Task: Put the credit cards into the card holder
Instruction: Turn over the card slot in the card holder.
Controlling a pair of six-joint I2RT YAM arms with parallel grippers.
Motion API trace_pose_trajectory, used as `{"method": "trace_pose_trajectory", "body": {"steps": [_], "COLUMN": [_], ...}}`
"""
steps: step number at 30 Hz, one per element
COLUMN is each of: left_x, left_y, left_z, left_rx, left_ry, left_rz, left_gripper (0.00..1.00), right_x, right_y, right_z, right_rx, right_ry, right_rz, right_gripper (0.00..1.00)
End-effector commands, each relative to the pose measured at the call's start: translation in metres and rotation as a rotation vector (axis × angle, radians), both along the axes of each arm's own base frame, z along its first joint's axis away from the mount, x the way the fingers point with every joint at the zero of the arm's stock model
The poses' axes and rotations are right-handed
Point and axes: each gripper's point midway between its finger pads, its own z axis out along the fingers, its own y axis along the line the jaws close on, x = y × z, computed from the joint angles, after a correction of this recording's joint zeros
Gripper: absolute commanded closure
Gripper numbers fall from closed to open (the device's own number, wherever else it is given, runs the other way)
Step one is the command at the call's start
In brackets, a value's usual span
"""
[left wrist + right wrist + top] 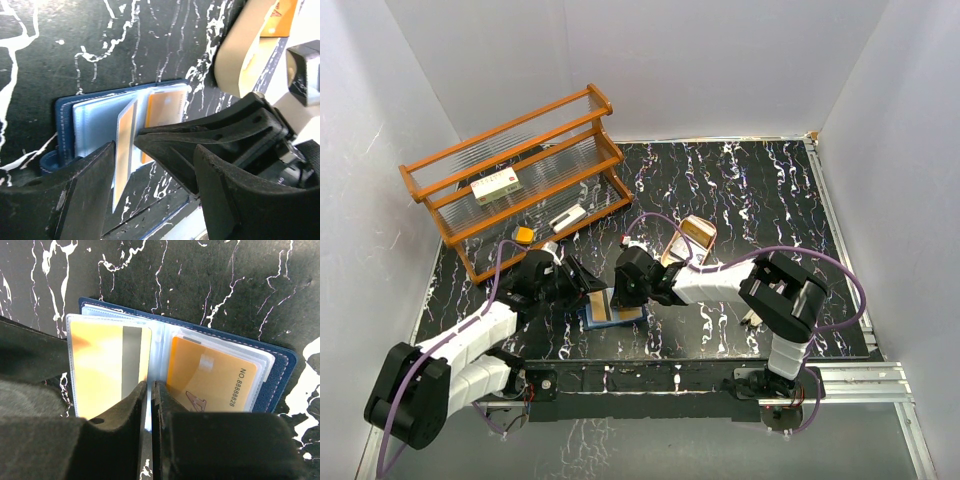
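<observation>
The navy card holder (pixel 620 318) lies open on the black marbled table, its light blue sleeves showing. In the right wrist view a gold card with a grey stripe (pixel 107 365) sits in its left sleeve and an orange numbered card (pixel 210 375) in its right one. My right gripper (pixel 151 385) is shut on a thin clear sleeve edge at the fold. In the left wrist view a sleeve with a gold card (pixel 125 145) stands on edge. My left gripper (pixel 155 200) is open, with that card by its left finger and a finger of the right gripper (pixel 200 140) between its fingers.
A wooden rack (pixel 510 180) at the back left holds a white box with red marks (pixel 495 185). A tan oval tray (pixel 695 235) stands just behind the right gripper, with an orange card (pixel 282 17) in it. White walls surround the table.
</observation>
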Motion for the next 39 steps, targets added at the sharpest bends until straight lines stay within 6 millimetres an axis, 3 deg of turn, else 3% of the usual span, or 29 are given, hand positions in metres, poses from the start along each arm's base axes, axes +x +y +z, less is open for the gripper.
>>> {"method": "trace_pose_trajectory", "body": {"steps": [1,11,16,22,39], "left_x": [0.002,0.005,0.006,0.006,0.001], "left_y": [-0.013,-0.029,-0.031,-0.033,-0.043], "left_z": [0.023,0.040,0.044,0.042,0.040], "left_rx": [-0.098,-0.209,-0.224,-0.235,-0.304], "left_ry": [-0.035,-0.052,-0.056,-0.050,-0.024], "left_rz": [-0.033,-0.063,-0.070,-0.072,-0.083], "left_gripper": [0.39,0.39,0.39,0.39,0.38], "right_x": [-0.010,-0.008,-0.006,-0.001,0.003], "right_y": [-0.024,-0.009,-0.013,-0.018,-0.026], "right_z": [-0.032,-0.012,-0.007,0.013,0.014], "right_rx": [-0.102,0.011,0.001,0.005,-0.034], "right_ry": [0.026,0.009,-0.015,-0.078,-0.109], "right_rz": [-0.011,-0.021,-0.027,-0.012,-0.016], "right_gripper": [0.91,0.87,0.83,0.79,0.74]}}
